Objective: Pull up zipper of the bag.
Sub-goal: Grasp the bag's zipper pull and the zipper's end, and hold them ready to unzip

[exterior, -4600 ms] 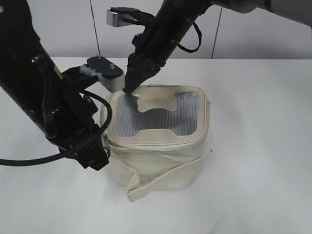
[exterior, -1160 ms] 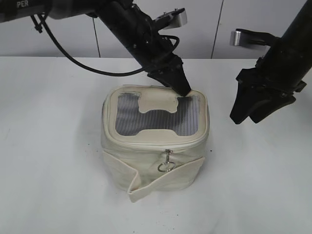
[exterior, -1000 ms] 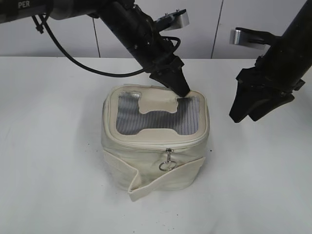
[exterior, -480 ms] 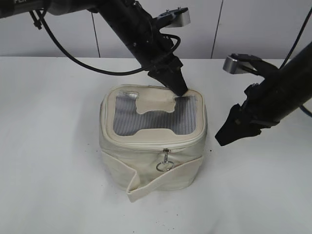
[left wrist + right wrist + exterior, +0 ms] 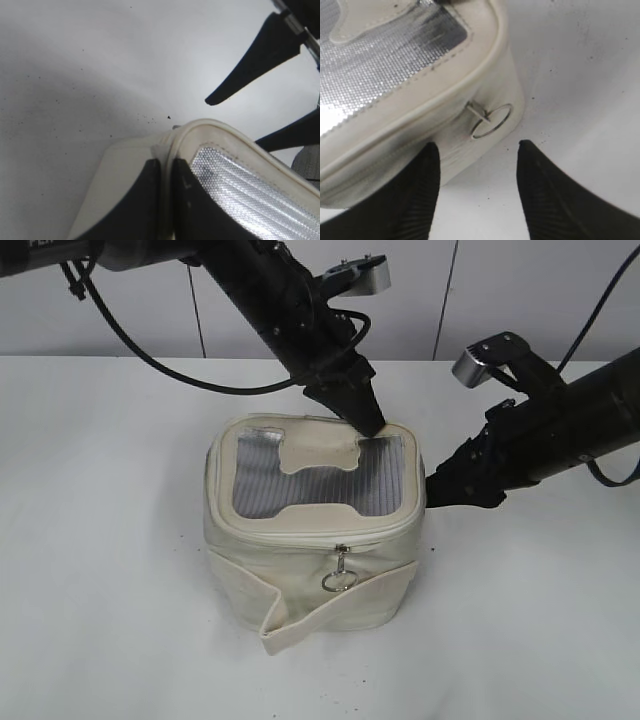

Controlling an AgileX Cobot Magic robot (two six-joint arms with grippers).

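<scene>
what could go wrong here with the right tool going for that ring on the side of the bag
The right tool is open just short of the ring pull, which lies flat against the bag; the fingers may close on fabric instead. The left tool pins only the far top corner, so a hard tug could tilt or drag the bag.

A flat, matte white desk (image 5: 110, 540) fills the lower part of the exterior view and runs from edge to edge. Tiny dark specks (image 5: 150, 118) are scattered over its surface, plainest in the left wrist view and also seen in the right wrist view (image 5: 580, 22). Behind the desk stands a pale grey panelled wall (image 5: 500, 290), split by thin dark vertical seams (image 5: 447, 300). Soft grey shadows lie across the desk surface.
</scene>
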